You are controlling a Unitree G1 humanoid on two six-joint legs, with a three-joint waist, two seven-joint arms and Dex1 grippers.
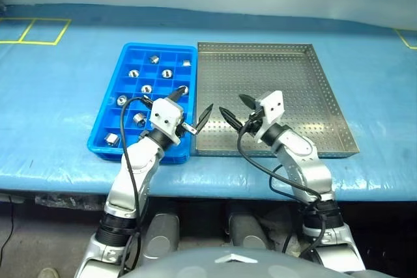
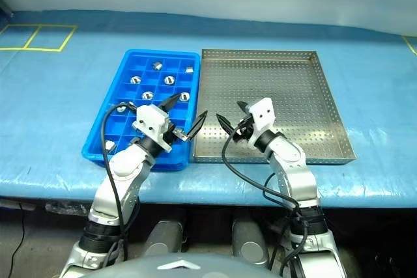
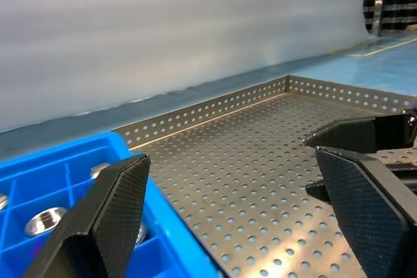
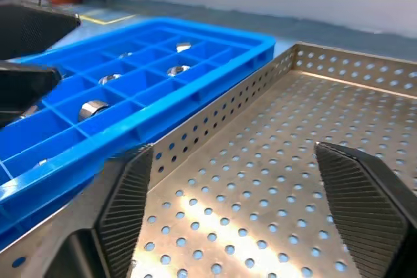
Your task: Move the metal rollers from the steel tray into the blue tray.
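Observation:
Several metal rollers (image 1: 167,73) lie in separate compartments of the blue tray (image 1: 159,47), which sits on the left against the steel tray (image 1: 280,76). The steel tray's perforated floor shows bare. My left gripper (image 1: 192,105) hovers open over the seam between the two trays near their front edge. My right gripper (image 1: 235,107) is open just right of it, over the steel tray's front left part, with its tips facing the left gripper. Nothing sits between either pair of fingers. The left wrist view shows a roller (image 3: 44,221) in the blue tray (image 3: 176,239) and the steel tray (image 3: 247,161).
Both trays rest on a table with a blue covering (image 1: 58,96); its front edge runs just below the trays. Yellow tape lines (image 1: 39,30) mark the back left. A black cable (image 1: 257,161) loops off my right arm.

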